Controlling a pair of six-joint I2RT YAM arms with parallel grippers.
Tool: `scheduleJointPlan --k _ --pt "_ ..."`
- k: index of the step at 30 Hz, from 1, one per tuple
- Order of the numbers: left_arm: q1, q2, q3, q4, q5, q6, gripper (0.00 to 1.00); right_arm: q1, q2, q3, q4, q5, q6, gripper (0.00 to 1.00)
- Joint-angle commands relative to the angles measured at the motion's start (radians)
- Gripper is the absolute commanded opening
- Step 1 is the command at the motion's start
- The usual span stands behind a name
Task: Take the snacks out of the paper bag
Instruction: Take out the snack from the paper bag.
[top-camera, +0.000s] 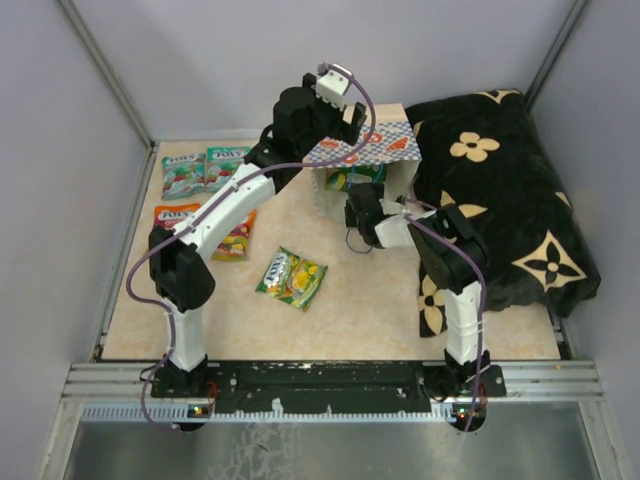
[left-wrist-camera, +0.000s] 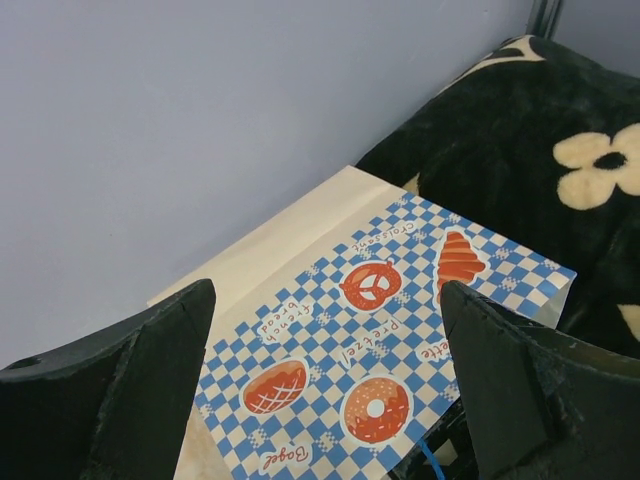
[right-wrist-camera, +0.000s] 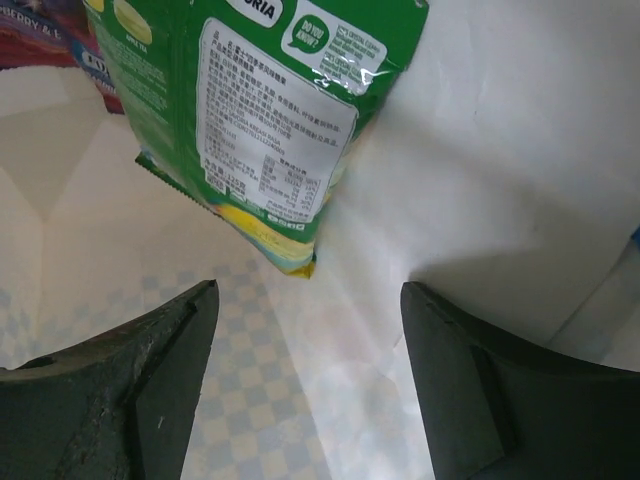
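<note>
The bag (top-camera: 368, 148) lies on its side, mouth toward the arms, so the right gripper (right-wrist-camera: 308, 300), wide open and empty, faces a green packet (right-wrist-camera: 270, 110) inside; the left gripper (left-wrist-camera: 325, 300), even wider open and empty, hovers above, probably to steady it.

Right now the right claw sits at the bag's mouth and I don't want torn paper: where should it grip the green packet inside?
Probably grip the green packet at its near lower edge, by the yellow corner, coming straight in through the mouth of the paper bag. That thin flat edge points toward the open right claw, so a pinch across both faces suits.
</note>
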Motion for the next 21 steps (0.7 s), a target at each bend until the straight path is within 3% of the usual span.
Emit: scheduleJointPlan --k 1,8,12,14,19,21 --pt "0.01 -0.018 0.002 -0.064 0.041 -0.012 1.0 -0.007 0.04 0.064 -0.023 0.091 -0.011 0.75" --pt "0.029 -0.121 -0.138 -0.078 0.047 -0.044 1.0 -0.041 0.158 0.15 0.028 0.092 -0.047 0.77" --pt "0.031 -0.187 -0.223 -0.098 0.042 -0.055 1.0 -0.071 0.223 0.224 0.052 0.07 -0.11 0.7" --pt "0.031 -0.228 -0.274 -0.099 0.03 -0.061 1.0 -0.088 0.245 0.253 0.065 0.053 -0.138 0.59" --pt "0.049 -0.364 -0.412 -0.088 -0.006 -0.097 1.0 -0.123 0.208 0.18 0.178 -0.022 -0.21 0.05" --pt "0.067 -0.417 -0.473 -0.068 0.004 -0.122 1.0 -0.128 0.144 0.112 0.198 -0.046 -0.234 0.0"
